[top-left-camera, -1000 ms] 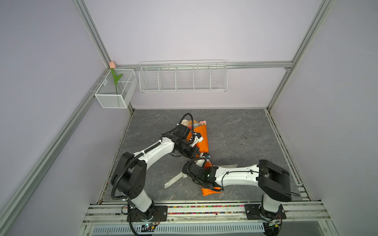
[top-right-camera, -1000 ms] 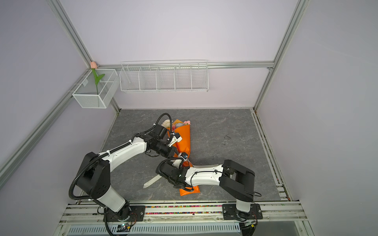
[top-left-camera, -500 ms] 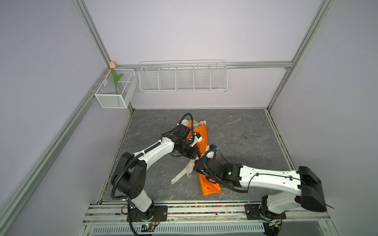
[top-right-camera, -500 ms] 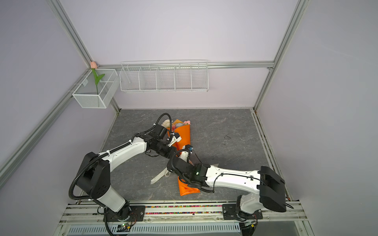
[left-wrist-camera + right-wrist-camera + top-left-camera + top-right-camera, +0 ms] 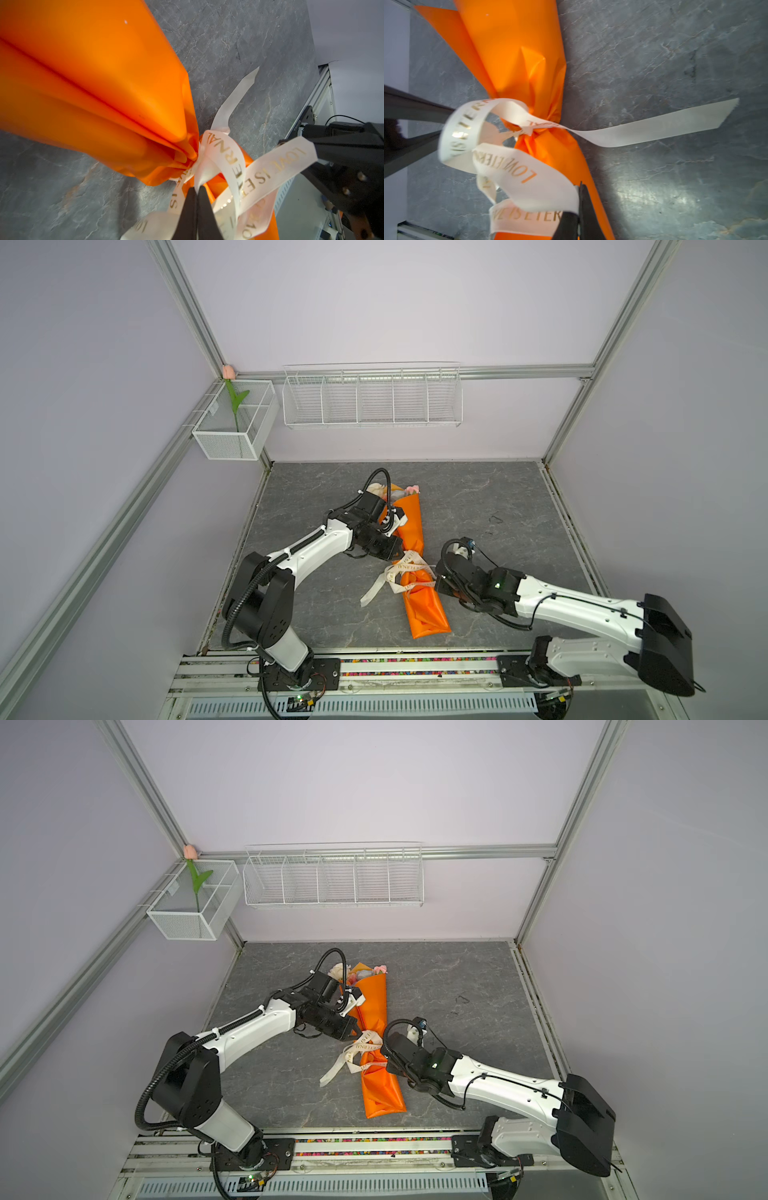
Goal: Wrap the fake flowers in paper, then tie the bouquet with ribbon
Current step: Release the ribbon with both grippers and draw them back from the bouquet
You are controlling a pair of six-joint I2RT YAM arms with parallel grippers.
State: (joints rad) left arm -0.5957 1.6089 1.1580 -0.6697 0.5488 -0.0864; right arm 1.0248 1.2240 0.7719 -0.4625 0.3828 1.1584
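Lying flat mid-table (image 5: 503, 506): bouquet (image 5: 410, 523) in orange paper, flower heads toward the back wall, narrow end toward the front rail. Cream ribbon (image 5: 405, 570) with gold lettering is knotted around its waist, with one loose tail trailing on the table on the left arm's side. Left tool (image 5: 195, 192) pressed together, pinching a ribbon loop right by the knot. Right tool (image 5: 580, 188) also closed, pinching another loop just beside the paper.
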